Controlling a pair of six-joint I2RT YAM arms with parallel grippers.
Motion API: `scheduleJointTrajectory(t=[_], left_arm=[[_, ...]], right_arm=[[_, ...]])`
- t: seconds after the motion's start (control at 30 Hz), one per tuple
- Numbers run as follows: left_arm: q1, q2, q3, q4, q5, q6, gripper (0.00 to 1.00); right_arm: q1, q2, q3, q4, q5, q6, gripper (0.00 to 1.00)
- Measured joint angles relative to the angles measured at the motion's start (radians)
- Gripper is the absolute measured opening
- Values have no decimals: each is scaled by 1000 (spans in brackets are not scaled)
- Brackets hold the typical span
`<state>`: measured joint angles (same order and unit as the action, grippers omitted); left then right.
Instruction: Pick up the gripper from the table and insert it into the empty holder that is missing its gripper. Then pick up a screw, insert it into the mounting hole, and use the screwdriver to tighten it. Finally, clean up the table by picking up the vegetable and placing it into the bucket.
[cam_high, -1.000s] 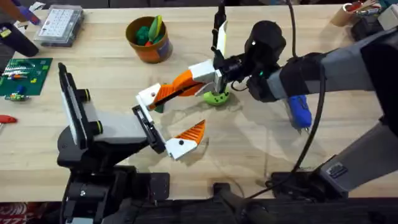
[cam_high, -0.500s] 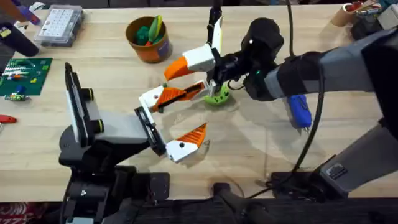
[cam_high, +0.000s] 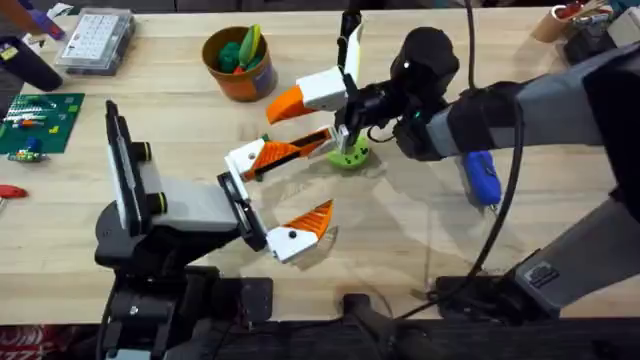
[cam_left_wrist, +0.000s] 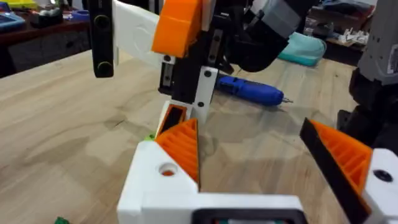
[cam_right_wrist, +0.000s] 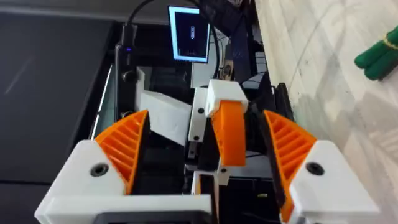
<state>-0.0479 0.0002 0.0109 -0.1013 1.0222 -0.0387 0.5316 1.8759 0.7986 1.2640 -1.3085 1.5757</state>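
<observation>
My right gripper is rolled on its side, and its upper finger shows above the lime-green disc. It is open. A white-and-orange gripper piece on a black-and-white mount stands between its pads with gaps either side. My left gripper is open and empty, and that piece is its upper finger. The blue screwdriver lies on the table to the right. The orange bucket stands at the back with green pieces inside. A green vegetable lies on the wood. I cannot pick out a screw.
A clear parts box and a green circuit board sit at the far left. Loose items crowd the back right corner. A black upright bar rises behind the right gripper.
The right gripper opened beside the left gripper's upper finger one second ago, then stayed almost still. The left arm barely shifted.
</observation>
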Motion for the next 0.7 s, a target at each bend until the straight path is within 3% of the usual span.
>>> scheduleJointTrajectory(t=[0.4, 0.57, 0.6, 0.7], left_arm=[[0, 0, 0, 0, 0, 0, 993], [0, 0, 0, 0, 4, 0, 993], [0, 0, 0, -1, 13, -3, 993], [0, 0, 0, -2, 15, -3, 993]], right_arm=[[-28, 0, 1, -32, 5, -126, 996], [-71, -3, 11, -308, 45, -305, 998], [-119, -2, 82, -515, 101, -509, 997], [-149, -2, 181, -637, 117, -622, 997]])
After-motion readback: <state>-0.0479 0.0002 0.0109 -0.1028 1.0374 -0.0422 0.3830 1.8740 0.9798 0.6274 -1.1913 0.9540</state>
